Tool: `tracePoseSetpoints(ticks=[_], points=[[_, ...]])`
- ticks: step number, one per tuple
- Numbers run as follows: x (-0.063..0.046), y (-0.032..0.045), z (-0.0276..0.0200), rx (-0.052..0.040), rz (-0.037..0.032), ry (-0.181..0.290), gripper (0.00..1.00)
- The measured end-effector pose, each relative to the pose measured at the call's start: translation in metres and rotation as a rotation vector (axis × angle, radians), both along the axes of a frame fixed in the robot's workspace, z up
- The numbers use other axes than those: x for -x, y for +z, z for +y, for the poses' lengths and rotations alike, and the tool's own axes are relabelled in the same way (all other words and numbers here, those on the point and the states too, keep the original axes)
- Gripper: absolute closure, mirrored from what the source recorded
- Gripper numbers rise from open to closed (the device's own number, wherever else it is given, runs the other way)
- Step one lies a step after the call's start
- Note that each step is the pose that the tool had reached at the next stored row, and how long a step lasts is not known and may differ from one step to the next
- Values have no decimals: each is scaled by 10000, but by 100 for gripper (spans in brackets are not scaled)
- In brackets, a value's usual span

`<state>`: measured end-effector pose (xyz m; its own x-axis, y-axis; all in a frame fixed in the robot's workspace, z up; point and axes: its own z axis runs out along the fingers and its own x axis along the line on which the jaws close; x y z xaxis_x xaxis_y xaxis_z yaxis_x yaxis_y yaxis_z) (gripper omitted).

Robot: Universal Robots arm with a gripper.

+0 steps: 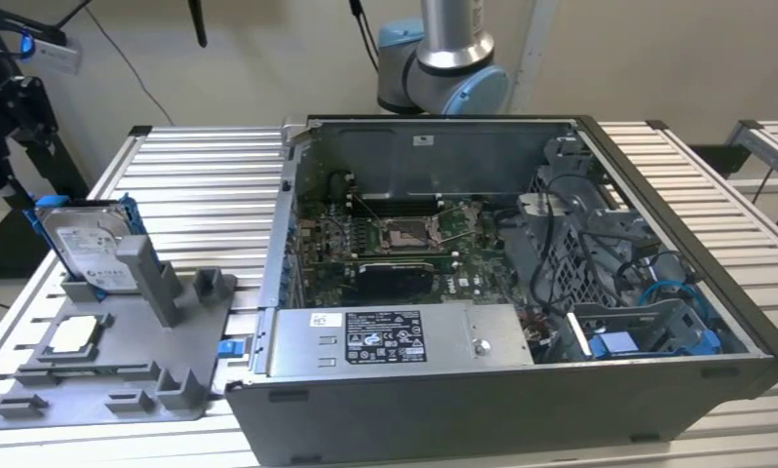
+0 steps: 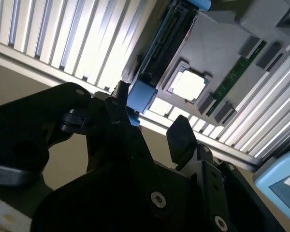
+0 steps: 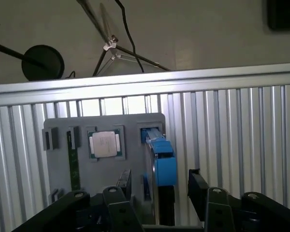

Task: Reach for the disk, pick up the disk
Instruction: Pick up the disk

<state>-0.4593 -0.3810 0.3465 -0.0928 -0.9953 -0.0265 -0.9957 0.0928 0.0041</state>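
Note:
The disk stands on edge in a grey holder at the exterior view's left; it is silver-grey with a white label and blue rails. In both wrist views I see it edge-on, as a narrow strip with a blue bracket. My gripper is open. Its two black fingers stand one to each side of the line of the disk's edge. In both wrist views the disk lies beyond the fingertips, apart from them, and nothing sits between them.
A square silver chip and a green memory stick lie in the same holder beside the disk. An open computer case takes up the table's middle and the exterior view's right. Stands and cables rise beyond the table edge.

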Motion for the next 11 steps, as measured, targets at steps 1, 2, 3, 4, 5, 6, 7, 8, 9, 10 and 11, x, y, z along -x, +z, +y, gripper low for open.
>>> tracePoseSetpoints(ticks=[1,2,3,4,5,6,7,8,9,10,11], points=[[0,-8,3,0,-1,1,0],[0,-16,7,0,-1,1,0],[0,-27,11,-1,-2,2,0],[0,-39,16,-1,-1,3,0],[0,-54,18,-2,-4,8,0],[0,-69,19,-2,-4,20,0],[-1,-85,20,-1,-2,51,0],[0,-102,20,-1,-2,94,0],[0,-118,20,-1,-2,145,0],[0,-133,21,-1,-2,197,0],[0,-151,21,0,-1,259,0]])
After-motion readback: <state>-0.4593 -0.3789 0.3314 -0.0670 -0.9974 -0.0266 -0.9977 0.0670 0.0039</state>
